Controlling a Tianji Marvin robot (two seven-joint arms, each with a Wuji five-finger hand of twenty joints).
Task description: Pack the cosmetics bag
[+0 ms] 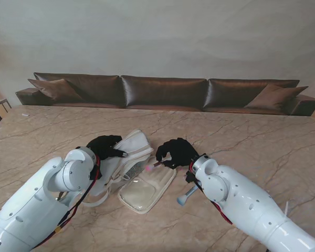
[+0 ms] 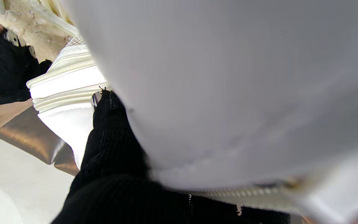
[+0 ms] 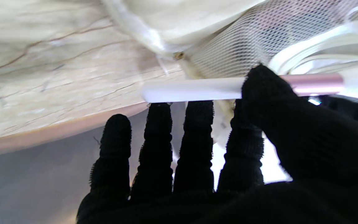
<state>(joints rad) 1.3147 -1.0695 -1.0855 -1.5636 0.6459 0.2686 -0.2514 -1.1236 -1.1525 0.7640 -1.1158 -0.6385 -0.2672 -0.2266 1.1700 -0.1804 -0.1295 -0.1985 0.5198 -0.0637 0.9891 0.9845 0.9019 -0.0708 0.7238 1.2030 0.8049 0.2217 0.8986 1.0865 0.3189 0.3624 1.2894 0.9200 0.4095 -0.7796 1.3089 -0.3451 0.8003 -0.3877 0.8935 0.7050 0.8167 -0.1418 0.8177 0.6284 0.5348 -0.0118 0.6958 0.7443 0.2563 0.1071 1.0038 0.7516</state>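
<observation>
A white cosmetics bag (image 1: 131,152) lies open in the middle of the marble table, its clear-fronted flap (image 1: 146,190) spread towards me. My left hand (image 1: 106,146), in a black glove, grips the bag's upper part at its zipper edge (image 2: 67,67). My right hand (image 1: 176,152) holds a slim white stick with a pink metallic end (image 3: 228,87), pinched between thumb and fingertips (image 3: 259,84). The pink end (image 1: 149,167) hovers over the bag's mesh pocket (image 3: 228,46).
A small makeup brush with a grey handle (image 1: 187,196) lies on the table (image 1: 252,142) beside my right forearm. A long brown sofa (image 1: 163,92) runs along the table's far edge.
</observation>
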